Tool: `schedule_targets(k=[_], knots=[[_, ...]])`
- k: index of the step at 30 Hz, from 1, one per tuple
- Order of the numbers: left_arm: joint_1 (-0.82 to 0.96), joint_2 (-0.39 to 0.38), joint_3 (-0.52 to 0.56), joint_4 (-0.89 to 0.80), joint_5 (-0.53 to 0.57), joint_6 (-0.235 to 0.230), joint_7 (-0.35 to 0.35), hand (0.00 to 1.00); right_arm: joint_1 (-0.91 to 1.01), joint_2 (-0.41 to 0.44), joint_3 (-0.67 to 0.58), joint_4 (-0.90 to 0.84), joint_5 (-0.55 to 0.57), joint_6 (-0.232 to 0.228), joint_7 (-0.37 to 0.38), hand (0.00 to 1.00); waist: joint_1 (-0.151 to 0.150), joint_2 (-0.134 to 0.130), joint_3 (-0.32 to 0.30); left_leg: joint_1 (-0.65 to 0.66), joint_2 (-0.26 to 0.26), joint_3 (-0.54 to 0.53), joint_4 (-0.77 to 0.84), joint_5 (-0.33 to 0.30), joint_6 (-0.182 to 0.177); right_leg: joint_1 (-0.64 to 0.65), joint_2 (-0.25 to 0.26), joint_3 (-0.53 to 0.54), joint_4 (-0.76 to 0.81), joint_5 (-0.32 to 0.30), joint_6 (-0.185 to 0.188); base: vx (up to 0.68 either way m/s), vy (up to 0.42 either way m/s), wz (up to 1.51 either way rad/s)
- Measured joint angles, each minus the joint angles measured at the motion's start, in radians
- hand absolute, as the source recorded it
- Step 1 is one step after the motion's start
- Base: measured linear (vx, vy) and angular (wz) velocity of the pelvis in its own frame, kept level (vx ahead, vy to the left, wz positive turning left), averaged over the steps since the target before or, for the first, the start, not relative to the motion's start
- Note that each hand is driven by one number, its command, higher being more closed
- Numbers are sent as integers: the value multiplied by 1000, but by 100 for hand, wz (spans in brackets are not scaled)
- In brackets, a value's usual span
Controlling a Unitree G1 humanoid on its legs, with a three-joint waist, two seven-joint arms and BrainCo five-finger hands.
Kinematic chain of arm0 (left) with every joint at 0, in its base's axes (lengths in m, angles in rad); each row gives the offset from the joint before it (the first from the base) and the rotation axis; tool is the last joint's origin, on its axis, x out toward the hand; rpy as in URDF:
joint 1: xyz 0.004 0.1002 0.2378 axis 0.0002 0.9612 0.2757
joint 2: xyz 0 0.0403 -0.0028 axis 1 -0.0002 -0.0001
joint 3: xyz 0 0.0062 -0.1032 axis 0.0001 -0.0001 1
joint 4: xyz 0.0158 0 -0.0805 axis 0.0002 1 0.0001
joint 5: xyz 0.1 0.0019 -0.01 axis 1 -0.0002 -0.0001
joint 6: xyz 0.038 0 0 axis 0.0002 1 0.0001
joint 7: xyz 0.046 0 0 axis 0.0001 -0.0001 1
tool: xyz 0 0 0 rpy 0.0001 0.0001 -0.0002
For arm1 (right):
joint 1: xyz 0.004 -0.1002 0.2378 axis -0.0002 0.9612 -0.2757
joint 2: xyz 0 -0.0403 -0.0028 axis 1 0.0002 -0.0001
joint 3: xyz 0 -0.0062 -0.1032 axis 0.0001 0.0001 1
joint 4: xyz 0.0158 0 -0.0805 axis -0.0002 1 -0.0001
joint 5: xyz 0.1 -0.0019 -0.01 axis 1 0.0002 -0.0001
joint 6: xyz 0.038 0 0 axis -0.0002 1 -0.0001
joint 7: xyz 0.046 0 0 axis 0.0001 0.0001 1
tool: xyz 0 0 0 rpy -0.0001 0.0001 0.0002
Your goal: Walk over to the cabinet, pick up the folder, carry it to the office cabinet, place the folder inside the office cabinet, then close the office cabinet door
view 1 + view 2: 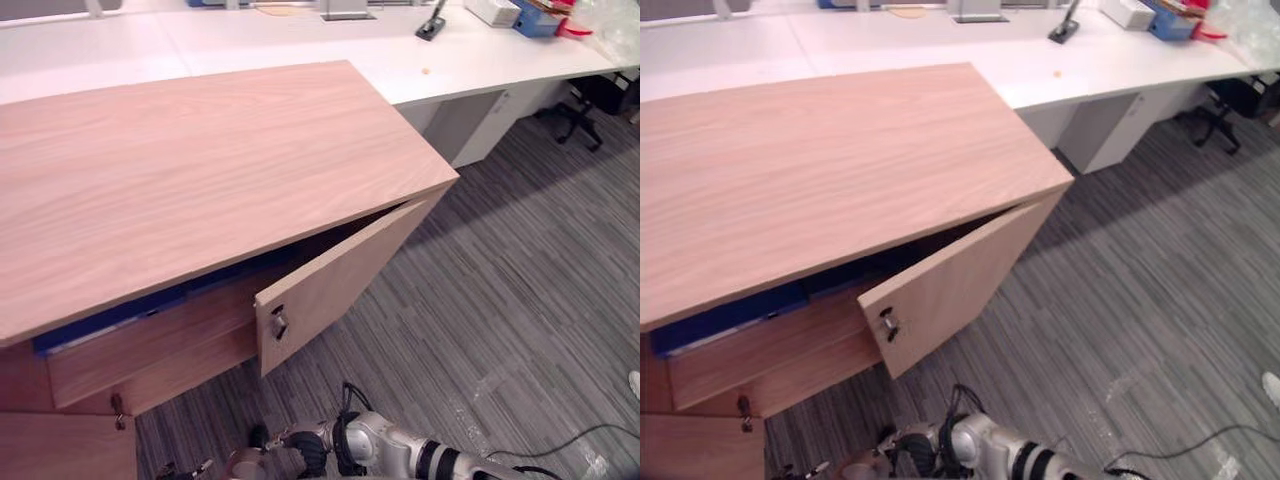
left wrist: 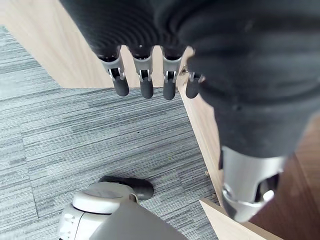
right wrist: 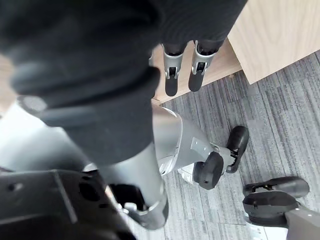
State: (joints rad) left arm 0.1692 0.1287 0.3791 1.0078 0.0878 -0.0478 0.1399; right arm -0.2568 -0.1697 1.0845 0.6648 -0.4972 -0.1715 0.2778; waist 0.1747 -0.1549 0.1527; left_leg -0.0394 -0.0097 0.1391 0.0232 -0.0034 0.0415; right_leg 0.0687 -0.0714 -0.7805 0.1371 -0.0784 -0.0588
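The office cabinet [image 1: 180, 180] is a low, light wood unit right in front of me. Its right-hand door [image 1: 335, 280] stands ajar, with a small key [image 1: 279, 322] near its free edge. A blue folder [image 1: 110, 320] lies inside, just under the top panel, and only its edge shows. My right hand [image 1: 250, 465] hangs low near the floor below the open door; in its wrist view its fingers [image 3: 171, 75] are straight and hold nothing. My left hand [image 2: 146, 85] hangs open beside a wood panel [image 2: 60, 50], also holding nothing.
A second cabinet door [image 1: 60, 445] with a hinge [image 1: 119, 410] sits at the lower left. White desks [image 1: 300, 40] with small items run along the back. An office chair base [image 1: 575, 120] stands at the far right. Grey striped carpet [image 1: 500, 300] covers the floor to the right.
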Motion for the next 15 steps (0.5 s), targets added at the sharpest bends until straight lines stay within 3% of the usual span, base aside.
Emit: schedule_targets(k=[3, 5, 7, 10, 13, 14, 15], knots=[[-5, 5, -10, -3, -12, -2, 11, 0, 31, 41, -133, 130, -43, 24, -28, 0, -17, 22, 14, -3, 14, -116, 2, 2, 18, -71, -42, 158, 213, -41, 7, -35, 154, 96], [-15, 26, -52, -7, -16, -9, 19, 0, 75, 77, -343, 277, -75, 43, -67, 0, -23, 25, 15, -17, 2, -226, 36, -3, 21, -100, -72, 380, 269, -97, 72, -69, 165, 161], [-33, 28, -78, -7, -15, -17, 22, 0, 105, 94, -598, 430, -75, 90, -118, 0, -38, 28, 16, -49, -36, -367, 94, -15, 19, -106, -111, 571, 256, -117, 113, -36, 55, 187], [-36, 26, -89, -7, -14, -20, 24, 0, 139, 111, -847, 517, -32, 138, -184, 0, -56, 31, 16, -66, -72, -491, 146, -36, -12, -87, -134, 658, 182, -113, 150, 0, -132, 149], [-28, 12, -106, -24, -14, -21, 24, 0, 163, 116, -970, 532, 39, 164, -228, 0, -60, 28, 13, -65, -111, -558, 158, -40, -39, -84, -151, 645, 114, -74, 175, 32, -307, 102], [-25, 6, -111, -25, -14, -21, 24, 0, 165, 116, -1025, 541, 80, 175, -252, 0, -67, 25, 11, -68, -129, -581, 164, -43, -56, -92, -151, 637, 88, -25, 181, 47, -368, 58], [-20, -9, -111, -25, -15, -21, 26, 0, 168, 115, -1070, 548, 119, 181, -268, 0, -70, 32, -3, -82, -127, -594, 180, -54, -71, -83, -154, 615, 77, -49, 194, 70, -406, 52]])
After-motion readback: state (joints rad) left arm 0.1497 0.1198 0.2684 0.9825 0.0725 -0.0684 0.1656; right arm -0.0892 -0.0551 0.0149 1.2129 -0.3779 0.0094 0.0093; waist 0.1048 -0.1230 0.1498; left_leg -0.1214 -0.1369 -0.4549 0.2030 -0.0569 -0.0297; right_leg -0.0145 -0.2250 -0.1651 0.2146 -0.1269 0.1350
